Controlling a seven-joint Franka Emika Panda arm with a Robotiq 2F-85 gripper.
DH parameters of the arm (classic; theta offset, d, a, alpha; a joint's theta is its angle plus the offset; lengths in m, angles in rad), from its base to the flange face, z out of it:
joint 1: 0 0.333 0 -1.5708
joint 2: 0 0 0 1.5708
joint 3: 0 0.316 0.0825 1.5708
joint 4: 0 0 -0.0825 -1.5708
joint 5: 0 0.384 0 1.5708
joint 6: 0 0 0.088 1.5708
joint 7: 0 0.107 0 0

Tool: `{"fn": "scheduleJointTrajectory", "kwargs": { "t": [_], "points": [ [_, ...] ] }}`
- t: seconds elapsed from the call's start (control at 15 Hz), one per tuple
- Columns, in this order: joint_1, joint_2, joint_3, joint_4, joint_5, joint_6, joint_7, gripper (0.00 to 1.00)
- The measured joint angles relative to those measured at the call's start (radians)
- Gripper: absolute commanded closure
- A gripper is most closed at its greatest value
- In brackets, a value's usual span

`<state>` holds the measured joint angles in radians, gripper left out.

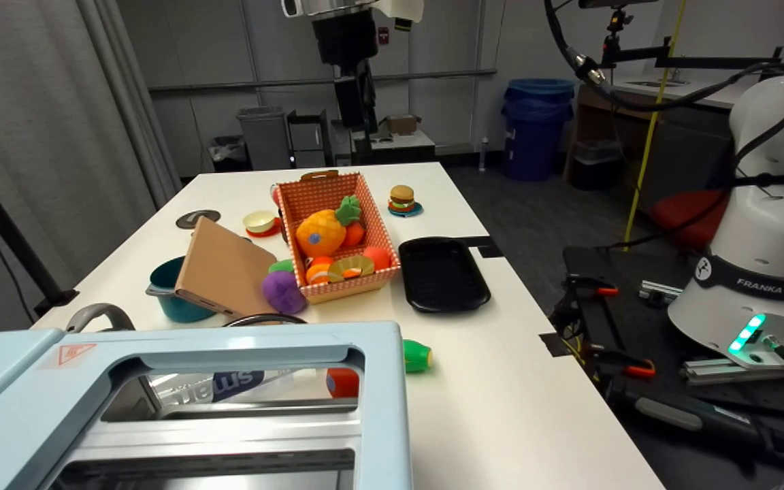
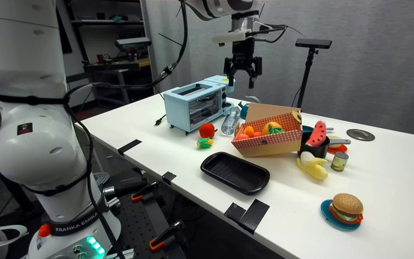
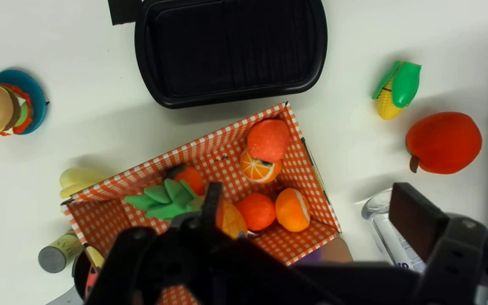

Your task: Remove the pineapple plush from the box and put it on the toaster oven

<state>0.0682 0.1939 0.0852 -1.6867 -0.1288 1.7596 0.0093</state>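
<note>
A: Where is the pineapple plush (image 1: 320,233) found?

B: Inside the box (image 1: 314,196), where it is laid among smaller fruit toys (image 3: 292,209). Its green leaves are turned toward the corner of the tabletop (image 2: 390,201) near which a burger (image 2: 346,207) is set.

A: How is it placed against the gripper (image 2: 241,85)?

B: Well below. In the wrist view it is partly covered by one finger (image 3: 211,205), rather than framed midway between the two.

A: And how are the fingers held?

B: Spread wide apart and pointed down, high above the tabletop and well apart from the box in both exterior views.

A: What is set around the box?

B: A black tray (image 2: 235,172) is placed between it and the robot-side edge. Away from that edge, a brown board (image 1: 222,269) is propped aslant, and a purple plush (image 1: 284,292) is seen just beside the box. A watermelon slice (image 2: 317,133) is stood in a black pot (image 2: 320,150) nearby.

A: And farther out?

B: Toward one end edge the toaster oven (image 2: 178,111) is stood upright, with a bottle (image 2: 230,122), a red stemmed fruit (image 2: 206,130) and a corn cob (image 2: 205,143) set near it. By the opposite end, close to the robot-side corner, the burger is carried on a blue plate (image 2: 325,212).
</note>
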Motion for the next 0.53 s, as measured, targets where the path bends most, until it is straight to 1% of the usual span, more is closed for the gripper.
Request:
{"fn": "scheduleJointTrajectory", "kwargs": {
  "t": [0.53],
  "points": [
    [-0.02,0.144,-0.041,0.053,0.014,0.089,-0.074,0.0]
  ]
}}
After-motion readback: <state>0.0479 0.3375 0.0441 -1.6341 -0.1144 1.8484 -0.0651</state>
